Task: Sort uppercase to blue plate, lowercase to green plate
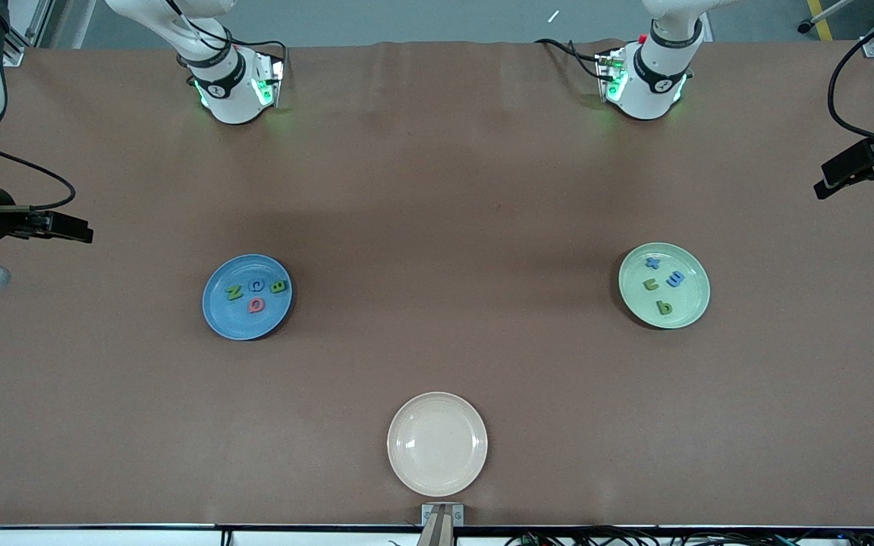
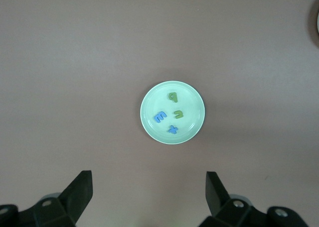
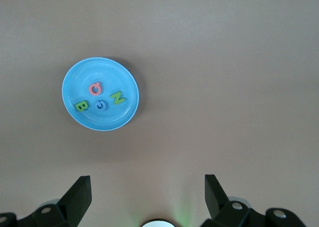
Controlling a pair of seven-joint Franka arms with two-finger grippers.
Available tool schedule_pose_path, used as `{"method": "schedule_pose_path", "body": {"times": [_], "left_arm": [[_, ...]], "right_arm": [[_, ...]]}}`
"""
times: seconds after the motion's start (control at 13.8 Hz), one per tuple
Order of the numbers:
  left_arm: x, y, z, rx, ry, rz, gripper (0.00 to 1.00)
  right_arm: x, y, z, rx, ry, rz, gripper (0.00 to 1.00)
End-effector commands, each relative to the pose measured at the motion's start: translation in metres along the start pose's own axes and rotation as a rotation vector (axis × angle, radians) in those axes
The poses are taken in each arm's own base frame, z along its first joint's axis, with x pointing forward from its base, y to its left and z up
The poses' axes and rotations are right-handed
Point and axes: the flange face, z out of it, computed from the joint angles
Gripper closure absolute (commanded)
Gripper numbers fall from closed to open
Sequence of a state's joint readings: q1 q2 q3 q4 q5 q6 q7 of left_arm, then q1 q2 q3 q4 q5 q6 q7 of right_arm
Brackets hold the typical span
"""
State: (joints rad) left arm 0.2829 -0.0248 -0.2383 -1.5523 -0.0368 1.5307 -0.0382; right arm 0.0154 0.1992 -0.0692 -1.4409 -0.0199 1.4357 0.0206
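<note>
The blue plate [image 1: 226,318] lies toward the right arm's end of the table and holds the uppercase letters: green N [image 1: 234,292], blue C [image 1: 256,286], green B [image 1: 278,287] and pinkish-red Q [image 1: 256,304]. The green plate [image 1: 691,305] lies toward the left arm's end and holds the lowercase letters: blue x [image 1: 652,263], blue m [image 1: 676,279], green u [image 1: 651,285] and green b [image 1: 663,307]. My left gripper [image 2: 149,179] is open and empty, high over the table with the green plate [image 2: 192,95] below. My right gripper [image 3: 148,183] is open and empty, high over bare table near its base, the blue plate [image 3: 82,75] below.
An empty cream plate [image 1: 437,444] sits near the table's front edge, nearer to the front camera than both other plates. My black grippers jut in at each end of the table [image 1: 50,225] [image 1: 862,167]. The arm bases [image 1: 232,83] [image 1: 649,76] stand along the back.
</note>
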Motion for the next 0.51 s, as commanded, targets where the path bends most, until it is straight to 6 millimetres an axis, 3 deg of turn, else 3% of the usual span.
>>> {"method": "schedule_pose_path", "body": {"times": [0.0,0.15,0.44], "left_arm": [[0.0,-0.003,-0.002,-0.023,-0.012,0.017,0.0],[0.0,-0.003,0.0,-0.025,-0.015,0.018,0.0],[0.0,0.0,-0.001,-0.026,-0.011,0.024,0.0]], "right_arm": [[-0.009,0.008,-0.015,-0.007,0.031,0.014,0.0],[-0.006,0.019,-0.017,0.013,0.034,0.025,0.0],[-0.007,0.021,-0.024,0.005,0.05,0.031,0.0]]}}
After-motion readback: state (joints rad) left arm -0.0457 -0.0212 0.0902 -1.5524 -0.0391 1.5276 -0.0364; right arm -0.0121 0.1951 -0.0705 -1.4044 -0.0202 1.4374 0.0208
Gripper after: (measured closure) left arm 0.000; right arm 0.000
